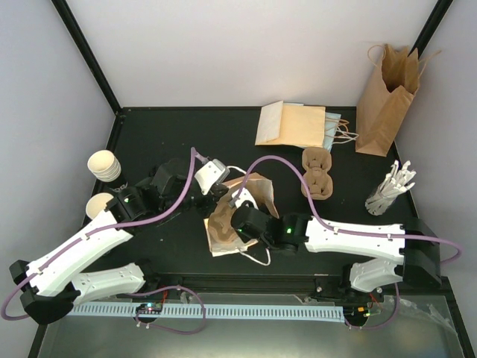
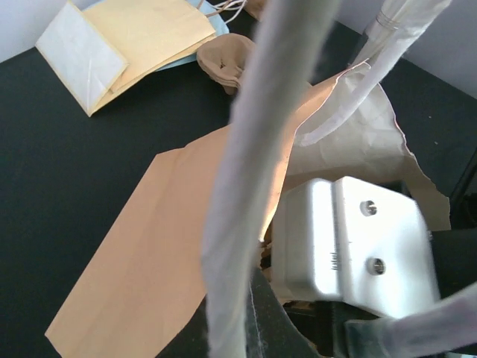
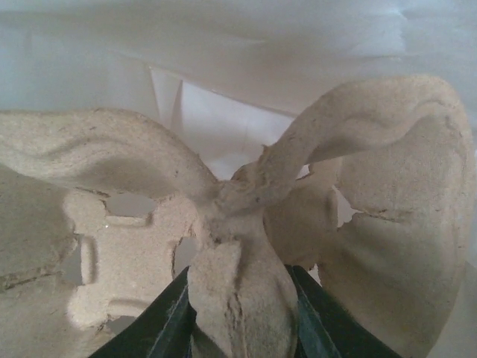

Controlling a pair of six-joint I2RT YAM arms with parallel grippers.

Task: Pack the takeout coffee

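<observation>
Both pinch: left claw (image 2: 257,317) holds the rim of the tan kraft paper bag (image 2: 149,246), likely opening it for the beige moulded-pulp carrier (image 3: 358,149) in right claw (image 3: 238,328).

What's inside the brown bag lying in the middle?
A cardboard cup carrier, pinched by the right gripper, sits in the mouth of the bag. Anything deeper is hidden by the paper.

I note right gripper (image 1: 233,221) on pulp carrier (image 1: 219,230) at centre bag's (image 1: 258,190) 7 o'clock edge; upright bag (image 1: 384,101) at 2 o'clock.
</observation>
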